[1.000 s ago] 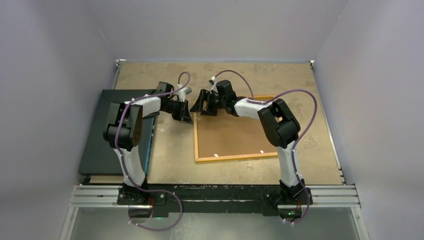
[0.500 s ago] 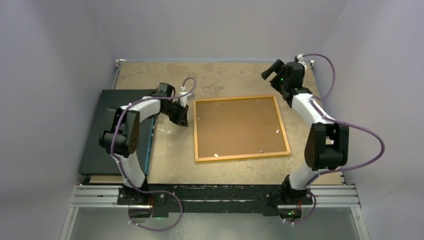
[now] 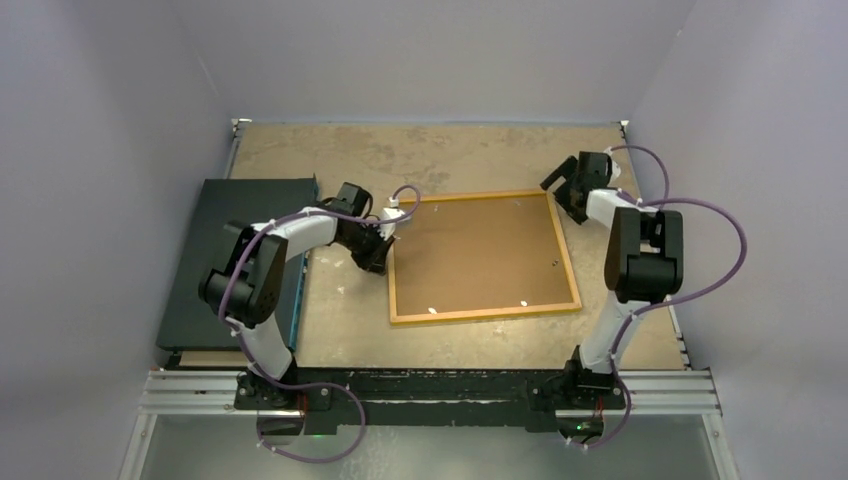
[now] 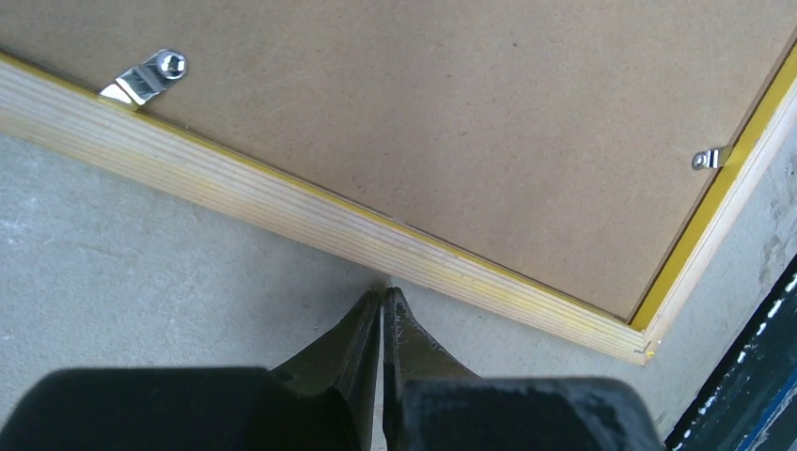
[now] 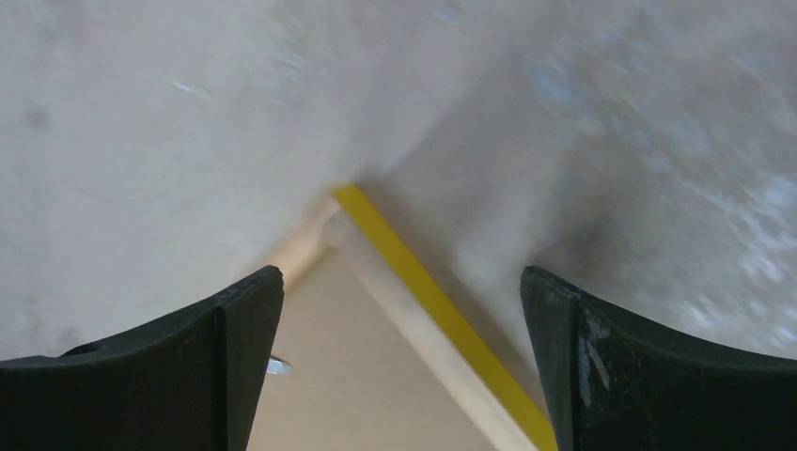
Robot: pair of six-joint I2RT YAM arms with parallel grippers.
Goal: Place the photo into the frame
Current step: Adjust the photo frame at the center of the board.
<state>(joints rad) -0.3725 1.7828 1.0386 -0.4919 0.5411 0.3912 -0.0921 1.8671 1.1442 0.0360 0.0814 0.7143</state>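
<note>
The frame [image 3: 480,313] lies face down in the middle of the table, its thin yellow-orange rim around a brown backing board [image 3: 475,250]. Small metal clips [image 4: 150,77] sit on the board's edges. The photo is hidden; no print shows in any view. My left gripper [image 3: 383,262] is shut with nothing in it. Its tips [image 4: 382,293] rest on the table against the outside of the frame's left rail [image 4: 282,193]. My right gripper [image 3: 562,188] stands open over the frame's far right corner [image 5: 442,315], and nothing lies between its fingers.
A flat black panel [image 3: 235,260] with a blue edge lies at the table's left side, close behind my left arm. The table's black front edge shows at the lower right of the left wrist view [image 4: 752,376]. Grey walls close in the table on three sides.
My right arm swung from the frame's far left corner across to its far right corner and opened wider. My left gripper moved toward the near side, by the frame's left rail.
</note>
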